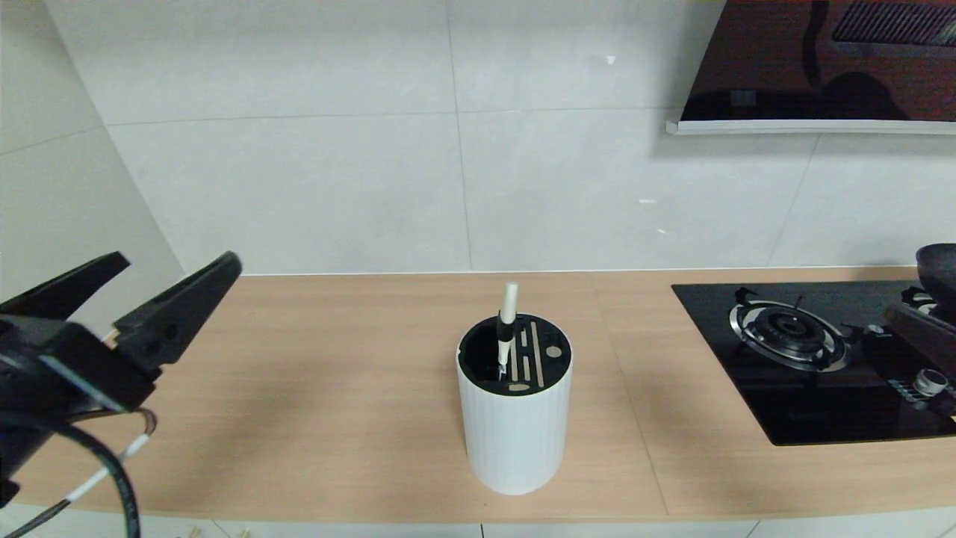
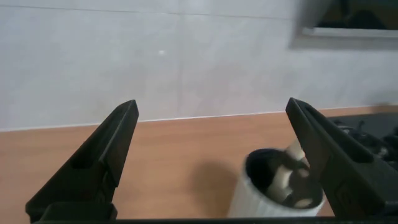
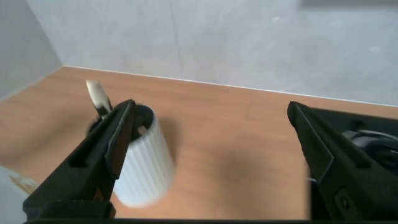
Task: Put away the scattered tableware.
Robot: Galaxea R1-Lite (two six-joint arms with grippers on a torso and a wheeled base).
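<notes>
A white ribbed utensil holder (image 1: 515, 433) with a black slotted top stands upright near the middle of the wooden counter (image 1: 336, 388). A utensil with a cream handle (image 1: 508, 310) sticks up out of it. My left gripper (image 1: 175, 261) hovers open and empty above the counter's left end, well away from the holder. From the left wrist view, the holder (image 2: 249, 199) lies beyond the open left gripper (image 2: 211, 107). My right gripper (image 3: 211, 109) is open and empty too, with the holder (image 3: 149, 168) and the cream handle (image 3: 96, 94) off to one side past one finger.
A black gas hob (image 1: 806, 359) with a round burner (image 1: 788, 332) takes up the counter's right end, with dark cookware (image 1: 937, 265) at its far right. A tiled wall rises behind the counter, and a range hood (image 1: 814, 67) hangs at upper right. Bare counter surrounds the holder.
</notes>
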